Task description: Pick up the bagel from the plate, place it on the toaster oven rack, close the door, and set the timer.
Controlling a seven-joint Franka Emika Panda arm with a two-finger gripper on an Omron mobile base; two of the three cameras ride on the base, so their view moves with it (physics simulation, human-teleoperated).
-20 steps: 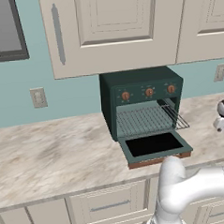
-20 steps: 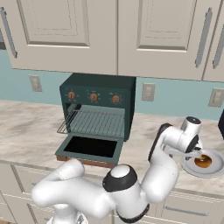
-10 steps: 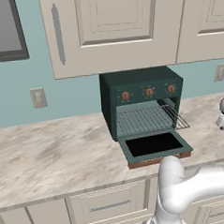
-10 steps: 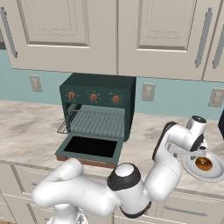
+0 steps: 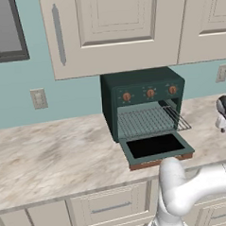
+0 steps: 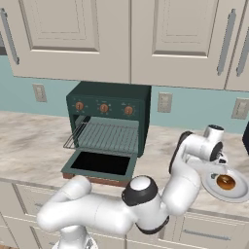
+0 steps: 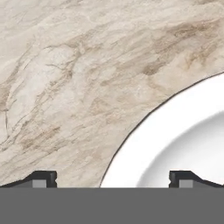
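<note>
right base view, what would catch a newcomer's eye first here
The dark green toaster oven on the marble counter, its door dropped flat and the wire rack pulled out. To its right the white arm bends over a white plate holding a golden bagel, the gripper just above the plate's far rim.

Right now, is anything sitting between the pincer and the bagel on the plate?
Nothing visible blocks it. The pincer hangs open over the far rim of the plate, and the bagel lies uncovered close by.
</note>
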